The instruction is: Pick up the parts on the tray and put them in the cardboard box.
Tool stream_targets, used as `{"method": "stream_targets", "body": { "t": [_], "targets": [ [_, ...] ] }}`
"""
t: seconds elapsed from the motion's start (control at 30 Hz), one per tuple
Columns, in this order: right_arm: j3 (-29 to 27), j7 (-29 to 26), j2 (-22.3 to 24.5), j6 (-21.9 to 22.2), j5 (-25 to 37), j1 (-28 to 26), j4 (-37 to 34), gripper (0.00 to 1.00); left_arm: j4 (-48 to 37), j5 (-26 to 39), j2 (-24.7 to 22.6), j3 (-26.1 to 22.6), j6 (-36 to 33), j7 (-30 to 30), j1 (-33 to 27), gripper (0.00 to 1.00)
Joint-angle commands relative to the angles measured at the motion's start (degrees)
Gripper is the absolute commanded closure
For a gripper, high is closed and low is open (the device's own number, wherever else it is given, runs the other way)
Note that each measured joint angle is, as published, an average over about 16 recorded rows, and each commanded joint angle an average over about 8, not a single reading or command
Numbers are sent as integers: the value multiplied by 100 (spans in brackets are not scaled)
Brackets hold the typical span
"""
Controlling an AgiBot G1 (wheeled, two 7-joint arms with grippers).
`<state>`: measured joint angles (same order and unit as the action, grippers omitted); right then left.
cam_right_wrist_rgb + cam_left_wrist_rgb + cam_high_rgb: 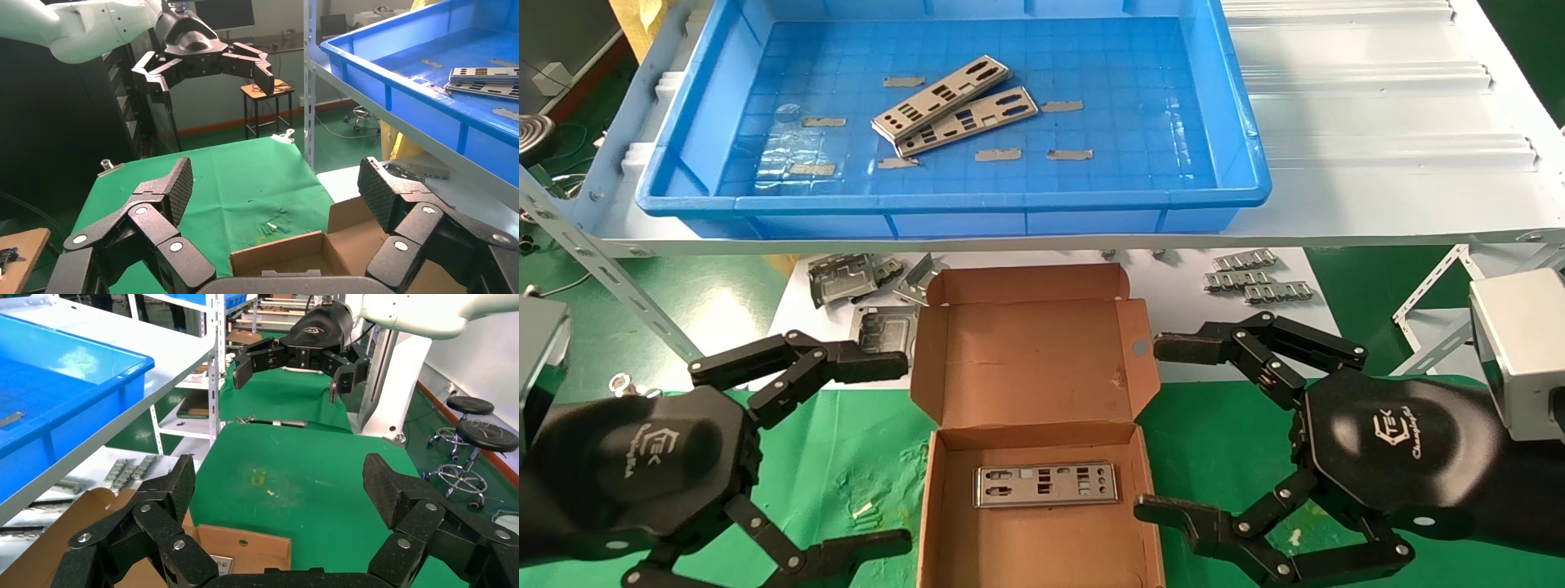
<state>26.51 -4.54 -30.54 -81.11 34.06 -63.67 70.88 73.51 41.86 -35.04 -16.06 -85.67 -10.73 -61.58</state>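
Observation:
Two silver punched parts lie overlapping in the middle of the blue tray on the raised white shelf. They also show in the right wrist view. A third part lies flat in the open cardboard box below the shelf. My left gripper is open and empty just left of the box. My right gripper is open and empty just right of it. The left wrist view and the right wrist view show each gripper's pads wide apart over the box edge.
Grey tape strips dot the tray floor. Folded grey metal frames and small metal pieces lie on the white surface under the shelf. Green cloth covers the table around the box.

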Motion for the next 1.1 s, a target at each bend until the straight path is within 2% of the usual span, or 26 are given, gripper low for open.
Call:
{"method": "stream_targets", "body": {
  "t": [0.03, 1.1],
  "targets": [
    [0, 0, 0, 0, 0, 0, 0, 0, 0, 0, 0, 0, 0, 0, 0, 0],
    [0, 0, 0, 0, 0, 0, 0, 0, 0, 0, 0, 0, 0, 0, 0, 0]
  ]
}}
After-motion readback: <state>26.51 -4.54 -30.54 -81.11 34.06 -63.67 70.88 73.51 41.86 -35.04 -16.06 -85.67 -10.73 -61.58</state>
